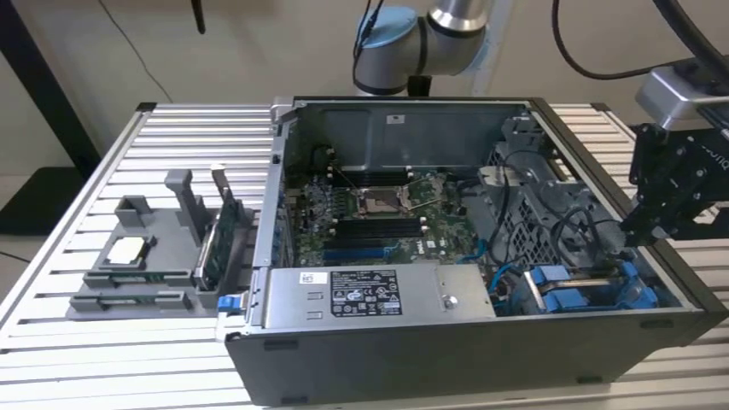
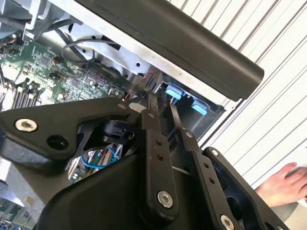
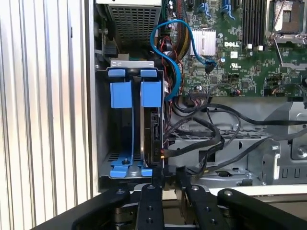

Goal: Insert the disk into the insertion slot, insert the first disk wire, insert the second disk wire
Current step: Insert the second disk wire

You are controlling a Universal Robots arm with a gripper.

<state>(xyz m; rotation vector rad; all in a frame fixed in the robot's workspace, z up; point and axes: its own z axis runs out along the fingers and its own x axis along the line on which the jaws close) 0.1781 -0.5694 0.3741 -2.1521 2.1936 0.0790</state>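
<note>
The gripper is hanging at the open end of the drive bay in the corner of the computer case. Its jaws are standing a little apart, and I am seeing nothing between them. The disk is sitting on edge in the bay's inner slot, with its blue carrier tab showing at the far end. An empty blue carrier is sitting just beside it in the outer slot. One jaw is lining up with the near end of the disk, though I cannot tell whether they are touching.

Judging from this, the disk is looking largely home. The work in hand is pressing it fully in and dealing with the wires at its end. Doing this well means pushing straight along the slot's rails and not across them, because a skewed push is likely to jam the carrier.

A bundle of black wires is lying right against the disk's inner side, and a blue cable is looping above it. They are crowding the approach, so the jaws should be keeping to the disk's line to avoid snagging them.

A person's hand is resting on the slatted surface outside the case, well apart from the bay.
</note>
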